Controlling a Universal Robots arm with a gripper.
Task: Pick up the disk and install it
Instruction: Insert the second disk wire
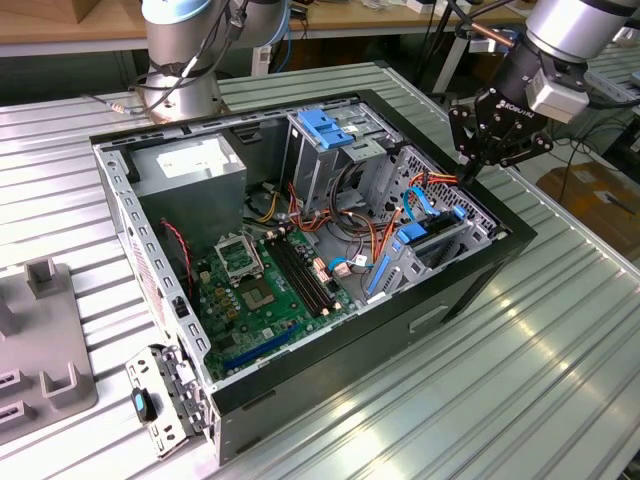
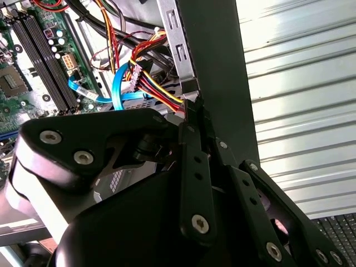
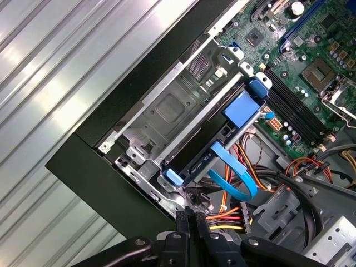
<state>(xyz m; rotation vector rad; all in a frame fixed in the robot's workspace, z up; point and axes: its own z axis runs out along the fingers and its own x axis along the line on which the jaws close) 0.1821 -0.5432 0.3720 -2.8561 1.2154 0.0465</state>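
Disk (image 3: 222,146) sits in drive bay at case (image 1: 470,285) edge, blue carrier ends showing; prob heavy, stiff metal, shock-fragile, so grip by plastic frame sides. Gripper (image 1: 470,172) clenched, holding power cable just above bay near cable bundle (image 3: 233,214). Beyond: green motherboard (image 1: 270,280), ribbed metal counter (image 1: 520,380).

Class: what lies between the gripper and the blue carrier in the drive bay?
In the first wrist view, a looped blue flat cable and a bundle of red, yellow and orange wires lie between the gripper and the blue carrier.
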